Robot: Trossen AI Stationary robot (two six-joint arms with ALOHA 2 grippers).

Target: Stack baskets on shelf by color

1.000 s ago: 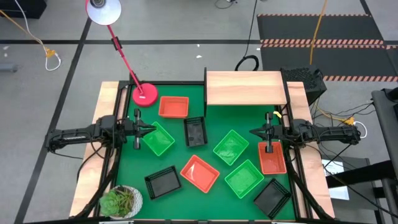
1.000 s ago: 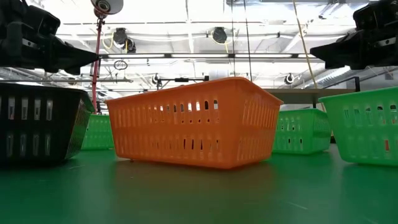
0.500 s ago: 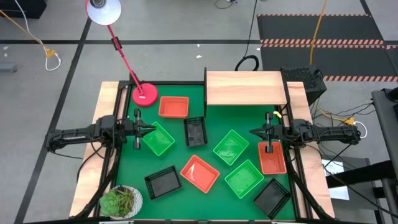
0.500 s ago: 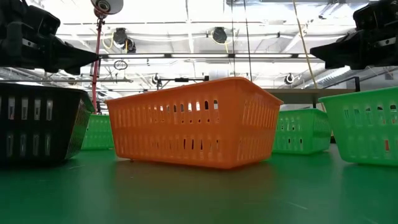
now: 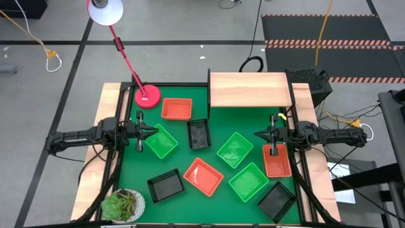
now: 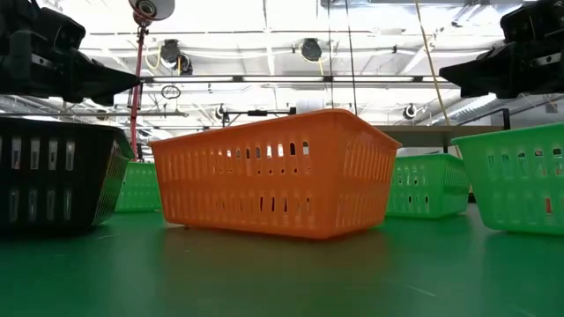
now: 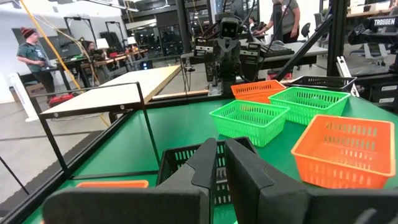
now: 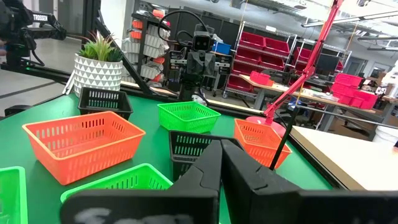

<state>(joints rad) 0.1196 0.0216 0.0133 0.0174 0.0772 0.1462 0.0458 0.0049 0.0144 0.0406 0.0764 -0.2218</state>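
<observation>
Green basket (image 5: 161, 142) sits under left gripper (image 5: 140, 132) (fingers together).

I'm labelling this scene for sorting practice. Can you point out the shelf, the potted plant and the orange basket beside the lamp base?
shelf (image 5: 248, 88): high view, middle of its bare wooden top.
potted plant (image 5: 123, 204): high view, on its green leaves.
orange basket beside the lamp base (image 5: 176, 109): high view, on its floor.
</observation>
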